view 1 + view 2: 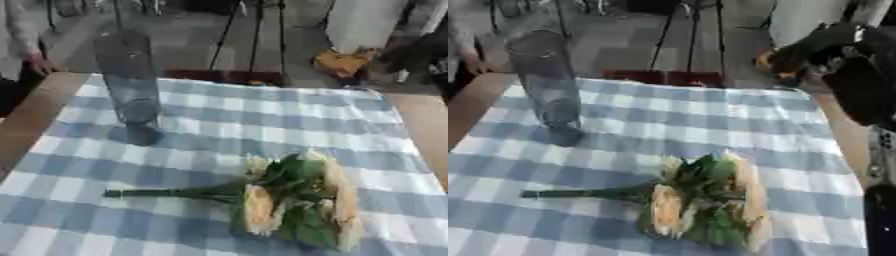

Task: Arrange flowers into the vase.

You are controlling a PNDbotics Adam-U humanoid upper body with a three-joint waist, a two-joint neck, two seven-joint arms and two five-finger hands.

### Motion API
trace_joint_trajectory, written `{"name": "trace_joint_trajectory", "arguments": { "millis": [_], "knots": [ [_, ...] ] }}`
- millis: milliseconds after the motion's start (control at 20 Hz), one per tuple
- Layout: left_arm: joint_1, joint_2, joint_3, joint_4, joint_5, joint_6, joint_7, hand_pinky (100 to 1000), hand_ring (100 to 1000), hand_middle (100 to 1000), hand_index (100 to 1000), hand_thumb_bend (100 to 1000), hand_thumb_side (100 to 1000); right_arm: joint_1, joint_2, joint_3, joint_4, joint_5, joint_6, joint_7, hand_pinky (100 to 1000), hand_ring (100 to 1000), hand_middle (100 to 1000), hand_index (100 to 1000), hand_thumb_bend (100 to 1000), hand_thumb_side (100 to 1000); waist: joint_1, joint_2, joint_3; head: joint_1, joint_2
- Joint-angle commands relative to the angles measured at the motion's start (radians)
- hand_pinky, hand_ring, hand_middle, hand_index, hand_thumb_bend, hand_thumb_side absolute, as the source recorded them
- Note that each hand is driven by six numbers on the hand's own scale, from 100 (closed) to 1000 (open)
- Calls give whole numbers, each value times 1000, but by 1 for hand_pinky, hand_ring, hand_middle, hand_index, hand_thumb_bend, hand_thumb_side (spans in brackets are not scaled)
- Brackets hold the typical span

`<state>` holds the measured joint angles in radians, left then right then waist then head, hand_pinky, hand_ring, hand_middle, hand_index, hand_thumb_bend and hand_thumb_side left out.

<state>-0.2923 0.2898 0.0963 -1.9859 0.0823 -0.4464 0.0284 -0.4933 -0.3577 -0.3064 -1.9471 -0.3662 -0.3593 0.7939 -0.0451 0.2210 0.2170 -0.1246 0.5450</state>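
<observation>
- The right hand (pixel 833 42) hangs at the table's far right edge, holding nothing; how far its fingers are spread I cannot tell. No left hand shows.
- The flowers (pixel 702 200) lie on the checked cloth (pixel 710 115), nearer than the hand and to its left.
- Light, soft blooms — likely best held by the stiff stems (pixel 579 192).
- The glass vase (pixel 544 80) stands upright, far left of the hand — probably fragile and tippy.

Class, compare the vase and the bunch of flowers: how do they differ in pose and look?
The vase stands upright; the flowers lie flat, stems pointing left. The vase is clear glass and empty; the flowers are cream with green leaves. Both rest on the checked cloth, apart from each other.
</observation>
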Motion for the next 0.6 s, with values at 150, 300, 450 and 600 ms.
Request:
{"name": "trace_joint_trajectory", "arguments": {
  "millis": [150,300,450,600],
  "knots": [
    [-14,50,7,-14,-93,11,-23,614,821,914,971,100,686,-11,-27,0,-4,13,-108,113,755,653,582,794,100,1000,6,-17,1,-4,3],
    [-30,95,-2,-14,-227,17,-43,621,828,911,974,100,621,-7,-26,-15,18,28,-101,88,768,653,586,808,100,1000,9,-20,-1,-12,7],
    [-42,133,-25,-14,-325,36,-56,628,839,915,973,100,573,-6,-28,-22,45,66,-97,34,771,649,584,805,100,1000,11,-25,-3,-15,13],
    [-48,168,-47,-14,-392,64,-72,636,849,923,978,100,551,-6,-30,-22,69,117,-95,-17,770,644,578,804,100,1000,13,-30,-4,-16,17]
  ]
}}
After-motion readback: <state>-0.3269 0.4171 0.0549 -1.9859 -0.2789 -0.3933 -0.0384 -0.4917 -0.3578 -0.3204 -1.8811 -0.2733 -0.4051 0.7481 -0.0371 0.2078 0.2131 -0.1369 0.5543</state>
